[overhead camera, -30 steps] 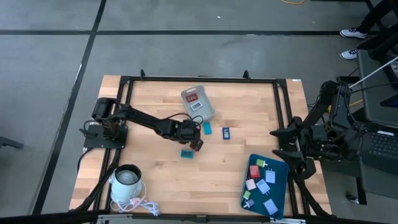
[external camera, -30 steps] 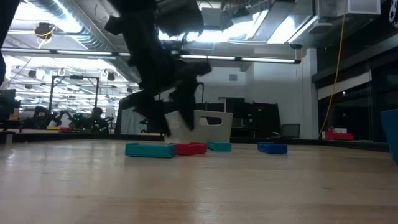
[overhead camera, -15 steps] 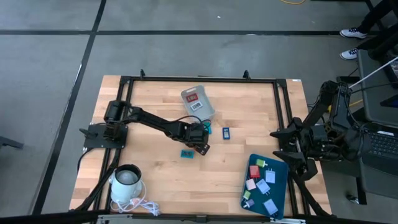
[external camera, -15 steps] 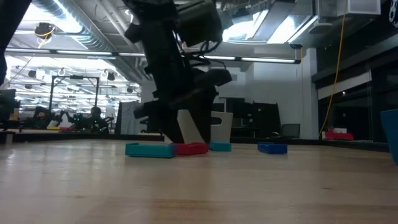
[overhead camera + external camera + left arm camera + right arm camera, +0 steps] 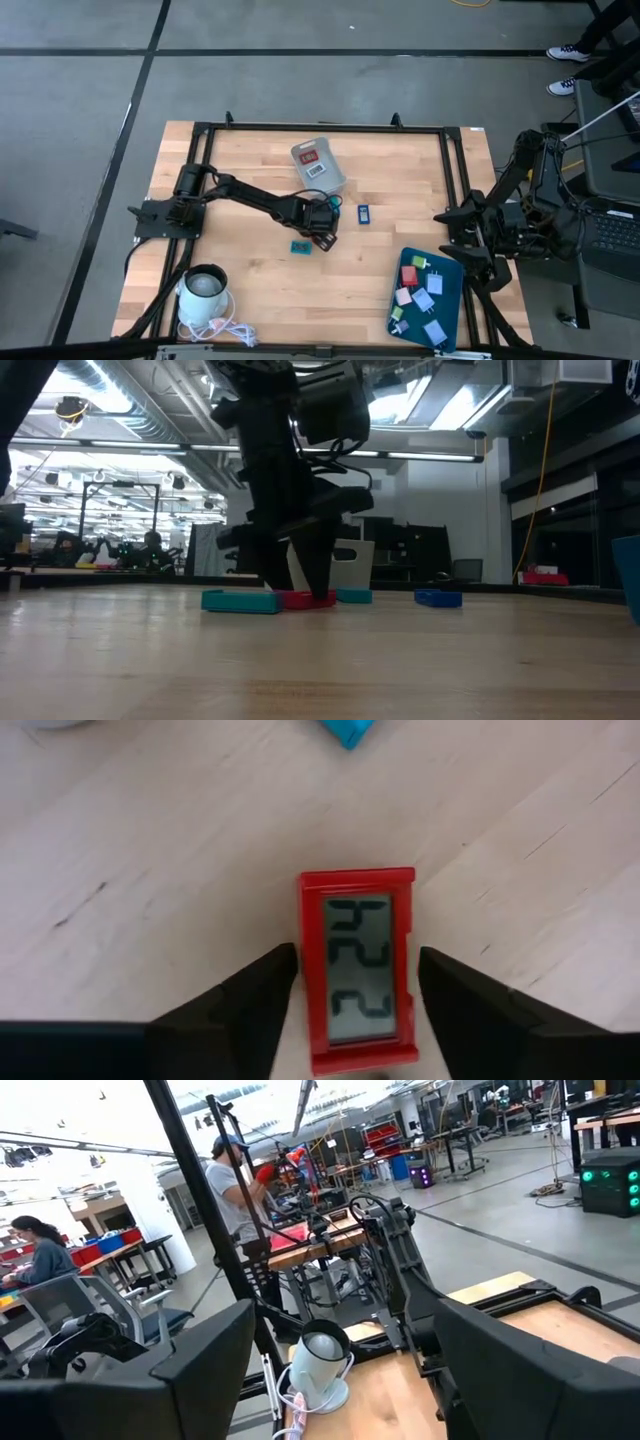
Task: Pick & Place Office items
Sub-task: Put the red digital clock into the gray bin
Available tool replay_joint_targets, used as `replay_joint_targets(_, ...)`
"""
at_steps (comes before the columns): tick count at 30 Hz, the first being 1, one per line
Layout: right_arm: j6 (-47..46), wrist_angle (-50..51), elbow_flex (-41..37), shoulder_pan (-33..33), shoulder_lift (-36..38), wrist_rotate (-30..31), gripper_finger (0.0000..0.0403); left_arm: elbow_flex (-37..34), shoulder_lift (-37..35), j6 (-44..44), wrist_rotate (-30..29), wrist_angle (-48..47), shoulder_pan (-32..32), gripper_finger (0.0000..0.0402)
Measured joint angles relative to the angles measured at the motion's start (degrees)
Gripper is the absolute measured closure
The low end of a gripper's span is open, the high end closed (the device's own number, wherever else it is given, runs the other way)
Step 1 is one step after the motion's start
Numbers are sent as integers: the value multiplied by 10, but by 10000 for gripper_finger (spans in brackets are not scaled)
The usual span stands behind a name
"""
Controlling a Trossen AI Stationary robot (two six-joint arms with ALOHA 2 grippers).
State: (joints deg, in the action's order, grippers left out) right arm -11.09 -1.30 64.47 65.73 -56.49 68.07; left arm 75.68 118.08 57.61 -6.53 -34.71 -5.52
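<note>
On the wooden table, biggest item was the dark-teal tray at the near right corner, carrying a handful of small pieces: a red one, a green one, plus pink and light-blue ones. The translucent grey bin sat at the far middle with a red piece and a white piece showing inside. A white kettle-like appliance with coiled cord stood at the near left corner.

Left arm reached from its base at the table's left edge out to table centre. Left gripper was down at the tabletop, fingers spread apart and straddling a red clock with an LCD face. In the left wrist view one dark finger stood on each long side of the red clock, with a visible gap on both sides, so no grip on it. Low view showed the red clock flat on the wood under the gripper.

Loose pieces around it: a teal block just beside the gripper on the near-left side, a light-blue piece just beyond it toward the bin, a dark-blue piece a little further right.

Right gripper was parked off the table's right edge by its base, fingers wide open, holding nothing.
</note>
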Motion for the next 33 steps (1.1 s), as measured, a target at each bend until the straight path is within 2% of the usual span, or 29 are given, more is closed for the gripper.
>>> replay_joint_targets(6, 2, 0, 0, 0, 0, 0, 88, 0, 0, -42, 9, -11, 3, 268)
replay_joint_targets(12, 5, 0, 0, 0, 0, 3, 88, -8, -18, -53, 29, 18, 6, 269)
replay_joint_targets(14, 7, 0, 0, 0, 0, 3, 88, -12, -37, -39, 31, 36, 6, 269)
replay_joint_targets(16, 7, 0, 0, 0, 0, 5, 88, -13, -51, -26, 60, 60, 5, 269)
replay_joint_targets(19, 11, 0, 0, 0, 0, 5, 88, -12, -100, -38, 74, 102, 0, 269)
replay_joint_targets(24, 16, 0, 0, 0, 0, 20, 88, -11, -158, -53, 51, 201, 2, 269)
replay_joint_targets(30, 14, 3, 0, 0, 0, 20, 88, -10, -212, -98, -41, 198, 54, 269)
replay_joint_targets(33, 11, 4, 0, 0, 0, 20, 88, -10, -222, -125, -37, 207, 98, 269)
